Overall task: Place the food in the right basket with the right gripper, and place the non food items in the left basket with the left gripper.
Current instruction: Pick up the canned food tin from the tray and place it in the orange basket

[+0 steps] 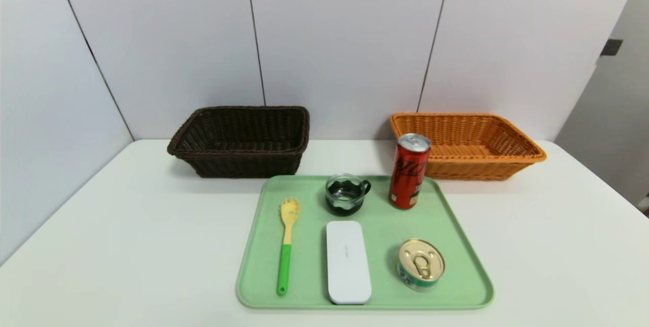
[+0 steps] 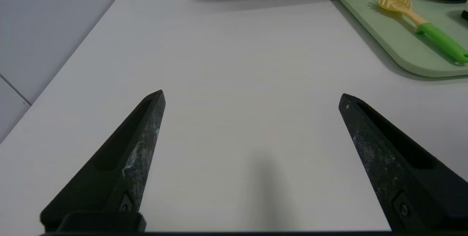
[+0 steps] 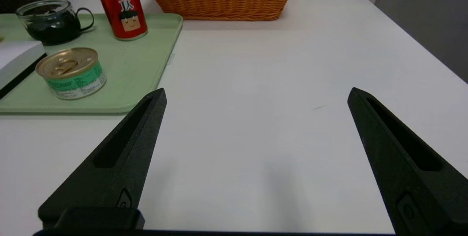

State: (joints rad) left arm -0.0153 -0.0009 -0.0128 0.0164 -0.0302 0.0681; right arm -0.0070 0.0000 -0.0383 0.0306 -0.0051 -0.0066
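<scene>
The left gripper [image 2: 252, 95] has two long matte-black wedge-shaped fingers that narrow to blunt rounded tips, each with a deep elongated hollow along its face, pale grey scuffs and specks along the inner edges, and a small recessed screw near its base. The right gripper [image 3: 257, 89] has the same pair of tapering black fingers, hollowed by long slots with rounded ends, but its inner edges look cleaner, with a small triangular recess around a round screw low on one finger and a rounded black block at that finger's foot.
</scene>
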